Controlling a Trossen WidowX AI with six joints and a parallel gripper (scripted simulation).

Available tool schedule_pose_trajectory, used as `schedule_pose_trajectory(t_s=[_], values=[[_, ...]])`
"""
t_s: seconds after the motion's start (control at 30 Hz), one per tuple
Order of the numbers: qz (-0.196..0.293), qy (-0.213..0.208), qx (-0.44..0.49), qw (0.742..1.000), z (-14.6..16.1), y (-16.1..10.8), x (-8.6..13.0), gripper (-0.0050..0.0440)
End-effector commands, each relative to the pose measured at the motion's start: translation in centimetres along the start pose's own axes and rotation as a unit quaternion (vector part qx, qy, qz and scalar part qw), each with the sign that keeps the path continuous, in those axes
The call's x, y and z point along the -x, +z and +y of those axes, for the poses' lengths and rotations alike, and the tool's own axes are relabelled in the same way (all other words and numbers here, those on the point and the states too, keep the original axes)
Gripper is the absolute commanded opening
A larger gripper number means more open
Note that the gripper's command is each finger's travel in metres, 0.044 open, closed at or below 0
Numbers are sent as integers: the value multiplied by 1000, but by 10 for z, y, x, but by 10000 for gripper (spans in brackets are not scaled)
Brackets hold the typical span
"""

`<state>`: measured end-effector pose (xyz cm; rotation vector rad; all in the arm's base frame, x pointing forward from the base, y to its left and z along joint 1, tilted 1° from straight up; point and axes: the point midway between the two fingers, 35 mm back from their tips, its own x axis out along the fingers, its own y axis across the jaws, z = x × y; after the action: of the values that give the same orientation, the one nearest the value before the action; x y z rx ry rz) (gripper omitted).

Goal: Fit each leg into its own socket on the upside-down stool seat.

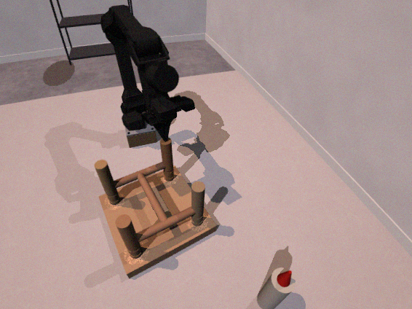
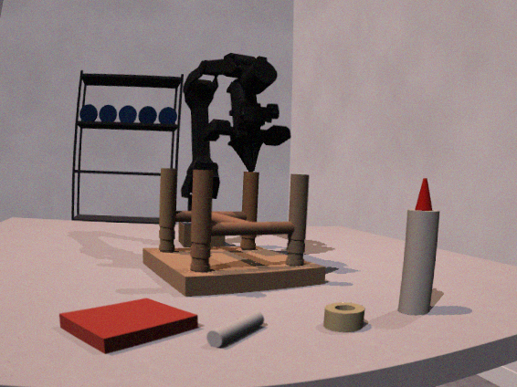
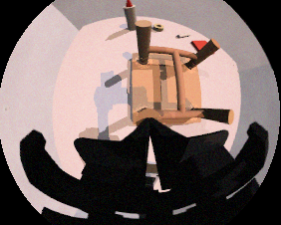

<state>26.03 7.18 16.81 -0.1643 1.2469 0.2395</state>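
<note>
The stool lies upside down with its square wooden seat point(image 1: 160, 226) flat on the table. Four brown legs stand upright in the seat's corners, joined by an H of rungs point(image 1: 154, 200). The far leg point(image 1: 167, 159) stands right under my gripper point(image 1: 164, 138). My gripper is shut and empty, pointing straight down, with its tip on or just above that leg's top end. In the exterior view the gripper point(image 2: 249, 166) meets the far leg point(image 2: 249, 210) in the same way. In the wrist view the shut fingers point(image 3: 150, 135) hide that leg; the seat point(image 3: 164, 91) shows beyond.
A grey cylinder with a red cone on top point(image 2: 418, 260) stands at the right. A tan ring point(image 2: 344, 316), a small grey rod point(image 2: 235, 329) and a flat red block point(image 2: 128, 323) lie in front of the stool. A black shelf rack point(image 2: 125, 146) stands behind.
</note>
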Motion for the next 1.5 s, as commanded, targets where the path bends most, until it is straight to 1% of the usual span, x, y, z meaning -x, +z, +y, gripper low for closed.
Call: schedule_pose_trajectory(t_s=[0.0,1.47], values=[[22,0,1,1000,0,-7,-21,0],[22,0,1,1000,0,-8,-26,0]])
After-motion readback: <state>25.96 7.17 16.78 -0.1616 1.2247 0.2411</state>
